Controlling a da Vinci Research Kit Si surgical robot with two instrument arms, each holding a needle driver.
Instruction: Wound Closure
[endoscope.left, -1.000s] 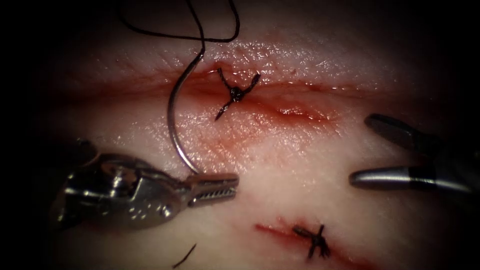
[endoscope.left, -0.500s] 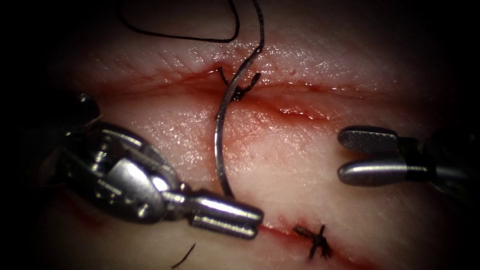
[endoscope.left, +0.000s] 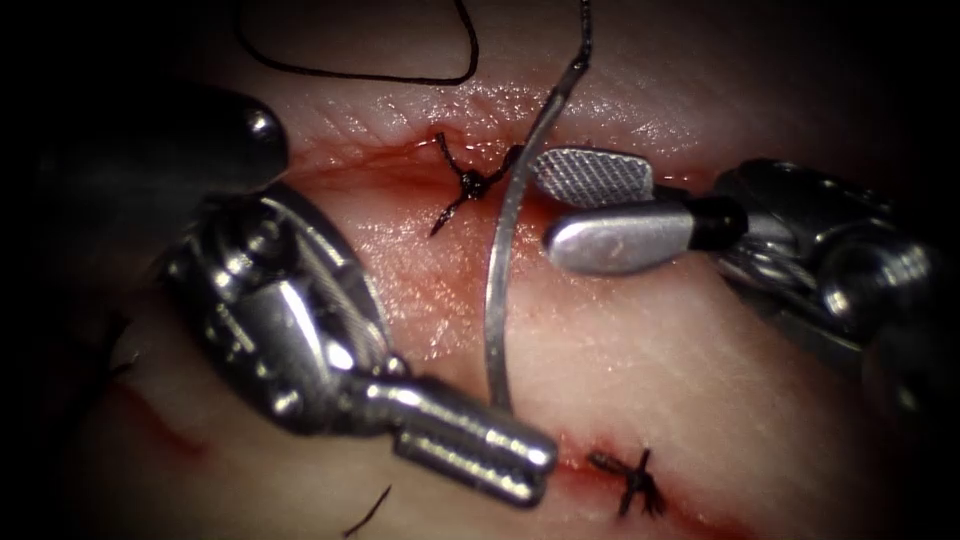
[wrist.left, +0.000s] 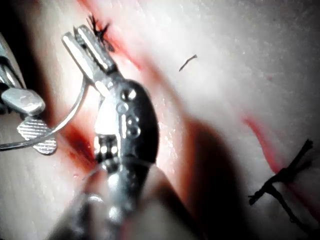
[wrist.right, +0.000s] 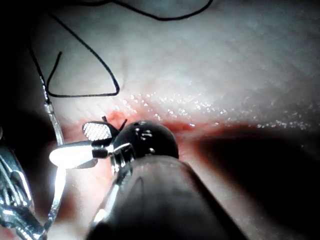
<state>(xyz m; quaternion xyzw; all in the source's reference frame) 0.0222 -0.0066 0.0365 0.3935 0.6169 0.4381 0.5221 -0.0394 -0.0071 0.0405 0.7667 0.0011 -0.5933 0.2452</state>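
Left tool (endoscope.left: 520, 463) clamped on the needle (endoscope.left: 497, 290) near its pointed end, jaws closed tight around the steel, low over the tissue (endoscope.left: 700, 360) and just left of the lower knot (endoscope.left: 632, 482). Needle standing clear of the tissue, not in it: a slim, bright, curved sliver arcing up from the left jaws across the cut (endoscope.left: 600, 215) toward the tissue's far edge, swaged end uppermost. Black thread (endoscope.left: 582, 25) running on from that end, with a slack loop (endoscope.left: 400, 75) lying on the far side of the tissue. Right tool (endoscope.left: 545, 205) hard beside the needle's upper half, jaws parted, textured inner face showing, gripping nothing, hovering over the cut. Tied knot (endoscope.left: 470, 185) with short dark tails sitting on the cut just left of the needle. Red fluid (endoscope.left: 560, 215) glistening along the cut. Stray thread scrap (endoscope.left: 370, 512) near the tissue's near edge. Same grip seen from the left wrist: closed jaws (wrist.left: 82, 42), needle (wrist.left: 65, 120) bowing away.
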